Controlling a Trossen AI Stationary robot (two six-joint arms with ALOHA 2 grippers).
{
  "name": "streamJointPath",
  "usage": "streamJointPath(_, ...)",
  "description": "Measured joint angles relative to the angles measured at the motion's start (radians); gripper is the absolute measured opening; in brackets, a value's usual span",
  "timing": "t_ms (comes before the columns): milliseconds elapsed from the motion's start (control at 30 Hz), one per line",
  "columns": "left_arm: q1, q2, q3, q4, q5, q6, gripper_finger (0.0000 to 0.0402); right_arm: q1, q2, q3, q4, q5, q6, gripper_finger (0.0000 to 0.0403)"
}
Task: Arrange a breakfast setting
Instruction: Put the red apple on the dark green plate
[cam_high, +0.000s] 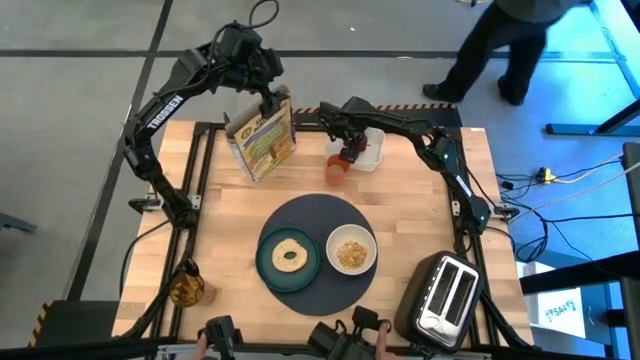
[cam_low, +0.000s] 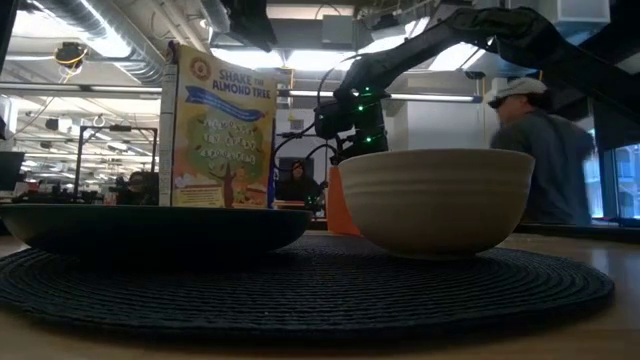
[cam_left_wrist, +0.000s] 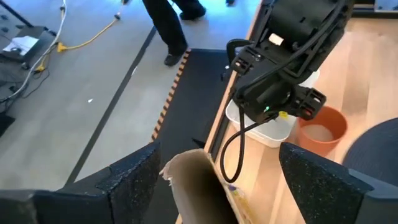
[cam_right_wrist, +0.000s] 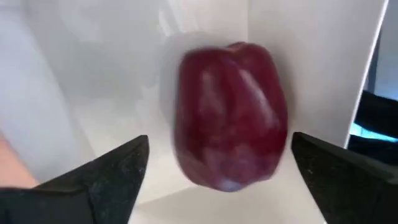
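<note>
Overhead view looks straight down on the tabletop; low view peers level across it, close behind the white bowl, which both share

Surface: pale wood planks, matt. Mat: dark woven, ribbed texture. Bowl: smooth matt ceramic. Fruit: glossy dark-red skin. Cereal box: printed cardboard. Toaster: shiny metal.
</note>
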Motion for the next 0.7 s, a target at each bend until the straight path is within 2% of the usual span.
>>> streamJointPath(67,0.0,0.0,0.0,0.0,-0.009,0.0,0.0322,0.0,0.0,0.001,0.005,-0.031,0.01,0.0396)
streamJointPath(167,-0.001,0.0,0.0,0.0,-0.029,0.0,0.0322,-0.002,0.0,0.001,0.008,-0.113,0.033,0.0385)
streamJointPath(400,0.001,0.0,0.0,0.0,-0.038,0.008,0.0322,-0.014,-0.004,0.018,-0.001,-0.109,0.051,0.0365)
streamJointPath(567,0.001,0.0,0.0,0.0,-0.059,0.003,0.0322,-0.022,-0.015,0.119,-0.065,-0.121,0.061,0.0365)
streamJointPath(700,0.001,0.0,0.0,-0.013,-0.094,-0.012,0.0322,-0.02,-0.039,0.231,-0.106,-0.187,0.084,0.0361)
